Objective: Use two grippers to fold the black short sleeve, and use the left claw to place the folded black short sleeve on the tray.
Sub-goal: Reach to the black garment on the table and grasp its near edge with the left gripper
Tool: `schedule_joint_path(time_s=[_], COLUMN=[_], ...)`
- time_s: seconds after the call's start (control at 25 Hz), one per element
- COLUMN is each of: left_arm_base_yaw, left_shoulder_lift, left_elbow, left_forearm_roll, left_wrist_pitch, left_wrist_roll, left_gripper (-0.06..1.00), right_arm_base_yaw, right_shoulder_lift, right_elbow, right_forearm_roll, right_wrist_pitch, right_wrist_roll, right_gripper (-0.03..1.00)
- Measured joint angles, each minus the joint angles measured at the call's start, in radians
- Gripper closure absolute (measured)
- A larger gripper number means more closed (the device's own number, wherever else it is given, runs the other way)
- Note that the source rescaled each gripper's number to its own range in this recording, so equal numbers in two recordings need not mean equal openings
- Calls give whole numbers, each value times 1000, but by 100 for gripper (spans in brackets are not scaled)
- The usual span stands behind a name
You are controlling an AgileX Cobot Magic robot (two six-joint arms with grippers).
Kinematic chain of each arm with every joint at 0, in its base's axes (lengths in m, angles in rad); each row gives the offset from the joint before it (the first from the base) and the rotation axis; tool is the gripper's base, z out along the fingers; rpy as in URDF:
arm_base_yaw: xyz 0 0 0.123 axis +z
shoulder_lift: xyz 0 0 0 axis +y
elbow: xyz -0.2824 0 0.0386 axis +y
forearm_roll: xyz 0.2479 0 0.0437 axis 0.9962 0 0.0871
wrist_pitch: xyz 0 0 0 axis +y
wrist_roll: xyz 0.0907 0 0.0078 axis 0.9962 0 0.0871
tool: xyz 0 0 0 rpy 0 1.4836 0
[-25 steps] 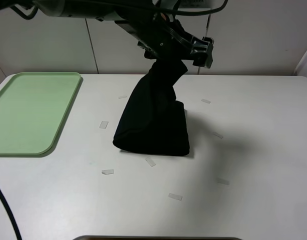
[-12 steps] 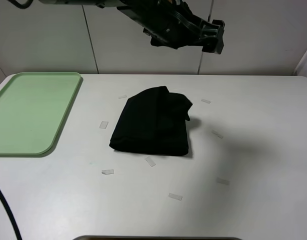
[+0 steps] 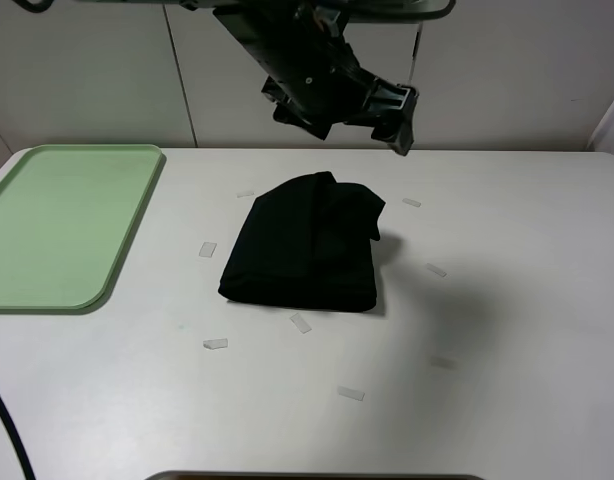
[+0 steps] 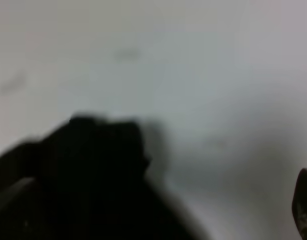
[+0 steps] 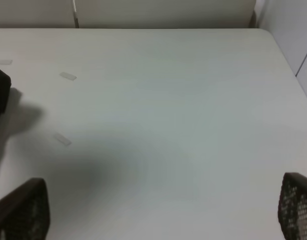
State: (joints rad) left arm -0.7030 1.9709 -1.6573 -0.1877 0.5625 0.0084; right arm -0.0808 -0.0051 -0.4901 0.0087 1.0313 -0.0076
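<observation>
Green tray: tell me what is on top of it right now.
Nothing lies on the tray; its whole green surface shows bare. The black short sleeve sits folded on the white table, apart from the tray. Nothing covers the tray, though its left corner runs out of frame.

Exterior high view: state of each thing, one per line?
black short sleeve: folded into a compact bundle, lying on the table, not held.
tray: empty, at the table's left edge, apart from the shirt.
left gripper: open, up in the air behind the shirt, holding nothing.
right gripper: open, fingers spread over bare table, holding nothing.
tape strips: scattered flat on the table.
</observation>
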Motion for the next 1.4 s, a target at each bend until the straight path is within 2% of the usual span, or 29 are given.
schedule_joint_path(time_s=[0.16,0.32,0.4,0.72,1.4], left_arm_base_yaw=[49,69,69,31,9], left_shoulder_lift=[0,20,50,204,345], left_elbow=[0,0,0,0,-9], left_forearm_roll=[5,20,6,-152,-212], left_wrist_pitch=[125,145,137,42,-66], left_wrist_roll=[-1,-1,-1,79,109], left_gripper=[-6,-6,-6,-6,-6], right_arm_base_yaw=[0,0,0,0,0], right_shoulder_lift=[0,0,0,0,0], right_elbow=[0,0,0,0,0], right_forearm_roll=[0,0,0,0,0], right_wrist_pitch=[0,0,0,0,0], right_wrist_roll=[0,0,0,0,1], right_gripper=[-3,-3,-3,-3,-3])
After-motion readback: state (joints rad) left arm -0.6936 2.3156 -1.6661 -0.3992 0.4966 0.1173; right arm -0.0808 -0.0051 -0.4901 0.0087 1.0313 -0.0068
